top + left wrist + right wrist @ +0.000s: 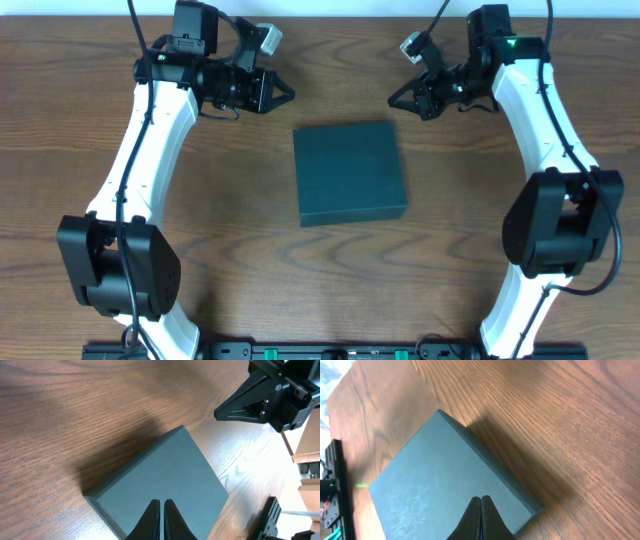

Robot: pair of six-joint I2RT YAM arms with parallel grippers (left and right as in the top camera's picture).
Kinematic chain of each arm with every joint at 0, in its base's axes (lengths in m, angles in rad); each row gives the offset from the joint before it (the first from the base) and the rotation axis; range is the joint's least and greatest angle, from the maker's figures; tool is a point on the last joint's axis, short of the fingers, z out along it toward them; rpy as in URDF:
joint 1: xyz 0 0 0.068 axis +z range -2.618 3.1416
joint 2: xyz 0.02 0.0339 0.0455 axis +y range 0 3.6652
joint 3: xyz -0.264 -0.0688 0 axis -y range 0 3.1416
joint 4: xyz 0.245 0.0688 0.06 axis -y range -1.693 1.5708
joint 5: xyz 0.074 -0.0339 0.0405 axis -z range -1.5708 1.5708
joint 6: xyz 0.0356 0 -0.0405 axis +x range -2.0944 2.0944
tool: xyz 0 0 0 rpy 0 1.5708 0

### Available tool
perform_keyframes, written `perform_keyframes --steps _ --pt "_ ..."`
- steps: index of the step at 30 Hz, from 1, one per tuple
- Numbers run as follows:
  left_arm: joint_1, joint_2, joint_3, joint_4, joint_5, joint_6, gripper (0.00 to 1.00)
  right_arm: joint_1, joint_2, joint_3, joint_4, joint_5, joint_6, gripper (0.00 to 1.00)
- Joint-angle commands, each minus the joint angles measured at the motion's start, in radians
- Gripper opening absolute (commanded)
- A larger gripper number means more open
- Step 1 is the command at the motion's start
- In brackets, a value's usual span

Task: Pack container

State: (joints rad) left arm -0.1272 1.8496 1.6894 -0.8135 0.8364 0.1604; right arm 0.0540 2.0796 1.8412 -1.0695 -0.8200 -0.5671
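We find the container (350, 172) shut at centre of the bench (330, 290). The left jaws and right jaws are closed, empty. Packing looks finished or unstarted; we cannot tell.

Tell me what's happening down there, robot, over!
Left gripper shut, empty. Right gripper shut, empty. Container lid closed, on table between them. Nothing in the way.

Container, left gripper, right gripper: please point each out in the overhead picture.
container (350, 173), overhead view, middle of its lid.
left gripper (289, 95), overhead view, between its fingertips.
right gripper (393, 100), overhead view, between its fingertips.
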Motion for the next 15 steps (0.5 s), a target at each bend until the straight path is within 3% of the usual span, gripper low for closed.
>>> perform_keyframes --steps 1,6,15 --pt "0.002 -0.019 0.004 -0.018 -0.024 0.027 0.06 0.005 -0.023 0.009 -0.008 0.012 -0.029 0.02" --pt "0.002 -0.019 0.004 -0.098 -0.115 0.027 0.06 0.004 -0.023 0.009 -0.024 0.012 -0.005 0.01" --pt "0.002 -0.051 0.004 -0.159 -0.115 0.027 0.06 0.008 -0.09 0.01 -0.039 0.014 0.046 0.01"
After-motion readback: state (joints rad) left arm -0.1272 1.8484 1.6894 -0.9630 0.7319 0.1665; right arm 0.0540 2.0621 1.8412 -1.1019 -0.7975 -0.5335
